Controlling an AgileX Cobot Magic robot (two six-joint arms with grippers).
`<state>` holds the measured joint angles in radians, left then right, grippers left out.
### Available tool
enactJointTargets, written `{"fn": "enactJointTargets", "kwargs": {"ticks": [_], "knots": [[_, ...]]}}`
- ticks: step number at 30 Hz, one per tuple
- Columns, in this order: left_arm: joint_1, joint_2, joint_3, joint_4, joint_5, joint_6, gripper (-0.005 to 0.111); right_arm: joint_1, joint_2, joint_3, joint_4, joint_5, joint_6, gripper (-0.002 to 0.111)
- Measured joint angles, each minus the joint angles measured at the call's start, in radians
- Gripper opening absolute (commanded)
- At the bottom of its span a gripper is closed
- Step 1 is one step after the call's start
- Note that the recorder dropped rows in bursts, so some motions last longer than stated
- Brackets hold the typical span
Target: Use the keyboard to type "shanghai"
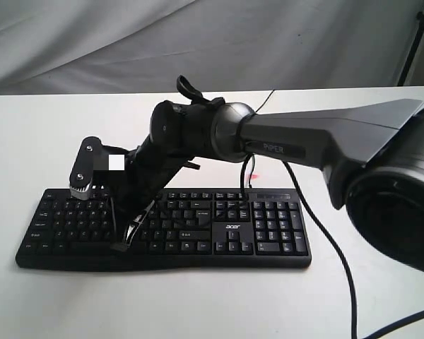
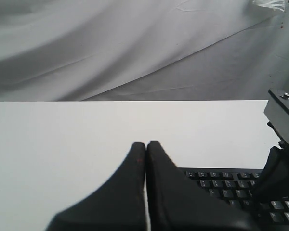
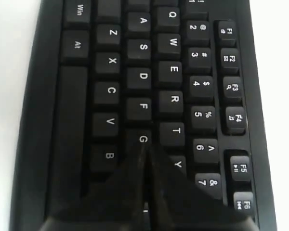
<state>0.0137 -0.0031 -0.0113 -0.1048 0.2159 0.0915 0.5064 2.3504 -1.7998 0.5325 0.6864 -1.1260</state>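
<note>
Keyboard (image 1: 219,244) under the right arm (image 1: 304,141)
Exterior: the keyboard is laid flat on the table (image 1: 198,304). Left wrist: the left gripper (image 2: 145,143) is pressed together, beside the keyboard. Right wrist: the right gripper (image 3: 145,148) is pressed together, just by G (image 3: 139,137). The keyboard is judged stiff and light; keys are to be tapped, not grasped

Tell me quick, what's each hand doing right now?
Left hand: closed, holding nothing.
Right hand: closed, empty, tips over the keyboard by G.
</note>
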Motion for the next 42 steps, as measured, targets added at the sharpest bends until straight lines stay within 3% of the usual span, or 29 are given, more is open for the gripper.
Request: {"fn": "enactJointTargets", "kwargs": {"ticks": [42], "knots": [[0.000,0.000,0.000,0.000,0.000,0.000,0.001,0.000,0.023,0.000,0.022,-0.003,-0.040,0.000]]}}
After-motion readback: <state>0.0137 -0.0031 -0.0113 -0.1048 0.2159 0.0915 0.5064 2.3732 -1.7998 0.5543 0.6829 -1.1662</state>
